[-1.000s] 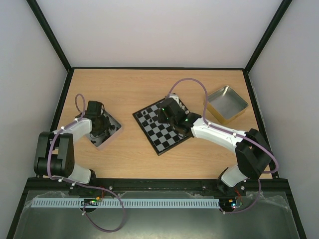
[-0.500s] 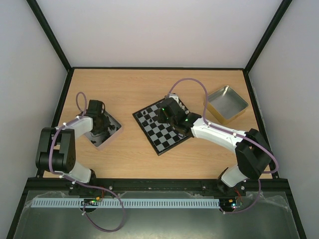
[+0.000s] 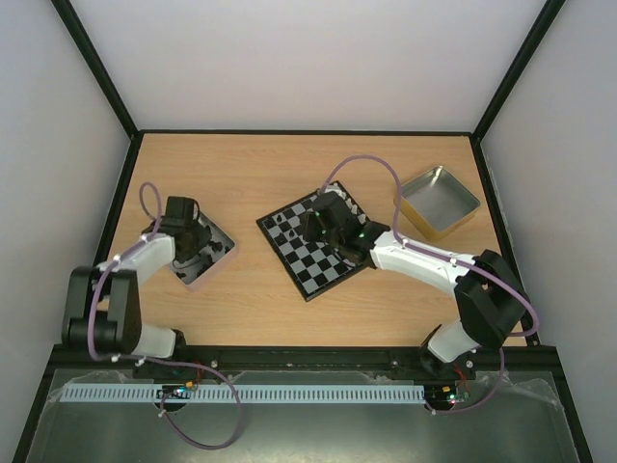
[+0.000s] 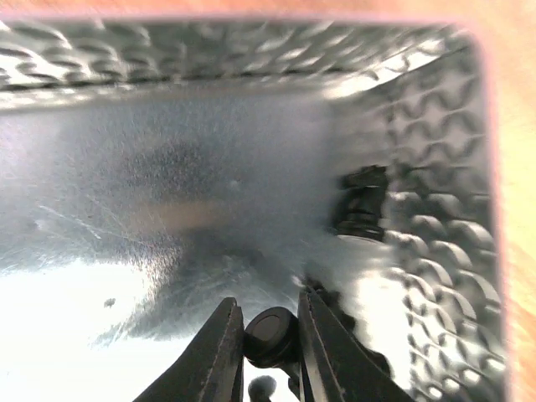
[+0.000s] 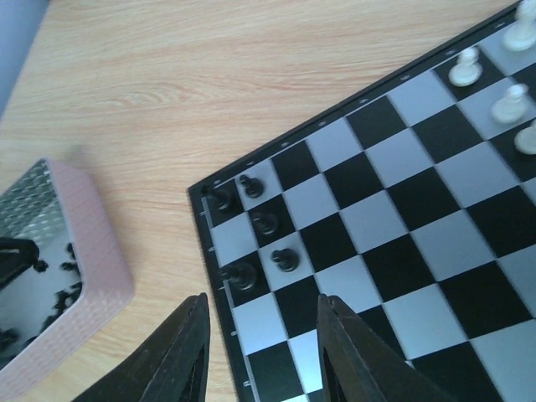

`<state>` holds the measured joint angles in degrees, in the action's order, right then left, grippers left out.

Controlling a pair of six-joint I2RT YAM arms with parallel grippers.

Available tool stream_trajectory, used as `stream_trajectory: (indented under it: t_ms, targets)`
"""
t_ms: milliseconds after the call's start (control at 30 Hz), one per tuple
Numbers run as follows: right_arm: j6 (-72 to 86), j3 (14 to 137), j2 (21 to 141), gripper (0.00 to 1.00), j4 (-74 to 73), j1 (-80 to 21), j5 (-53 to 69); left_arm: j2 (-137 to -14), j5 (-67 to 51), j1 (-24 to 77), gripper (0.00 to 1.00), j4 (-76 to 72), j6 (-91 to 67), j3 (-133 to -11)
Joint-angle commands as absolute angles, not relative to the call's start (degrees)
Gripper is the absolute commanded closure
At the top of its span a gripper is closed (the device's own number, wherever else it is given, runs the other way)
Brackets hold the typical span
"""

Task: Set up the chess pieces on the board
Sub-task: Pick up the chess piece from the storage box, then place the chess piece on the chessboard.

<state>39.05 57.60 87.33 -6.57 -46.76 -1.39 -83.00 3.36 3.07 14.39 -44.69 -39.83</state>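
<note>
Left pincer nipping black piece in tin; another piece nearby

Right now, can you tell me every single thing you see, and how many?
board: one, black and pale grey, mid-table.
black pieces: five, near one board corner.
white pieces: at least four, silvery-white, farther along the board.
left tin: one, silvery, left of board.
loose pieces: black, in left tin, uncountable.
right tin: one, gold-sided, right of board.
table: one, wooden.
left gripper: black, in left tin, shut on a black piece.
right gripper: black, open, above board's edge.
</note>
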Motion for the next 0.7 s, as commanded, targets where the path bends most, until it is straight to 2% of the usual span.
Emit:
stream_trajectory:
  t_ms: [0, 167, 367, 533, 667]
  targets:
    - [39.9, 55.2, 84.9, 0.64, 1.4, -46.5, 6.4, -73.7, 2.9, 2.7, 0.83, 15.2, -48.9, -38.7]
    - [43.9, 53.3, 85.3, 0.62, 10.0, -46.5, 15.3, -66.4, -3.6, 2.6, 0.83, 15.9, -53.2, -39.4]
    - [49.4, 50.3, 85.9, 0.63, 21.7, -46.5, 23.9, -62.4, -20.0, 2.7, 0.83, 11.7, -62.7, -38.6]
    - [50.2, 51.7, 88.1, 0.62, 22.8, -46.7, 26.6, -61.8, -28.4, 4.6, 0.83, 5.3, -71.4, -37.2]
    - [49.6, 53.3, 89.4, 0.56, 22.0, -47.7, 27.1, -62.5, -31.5, 7.2, 0.83, 0.8, -76.5, -35.7]
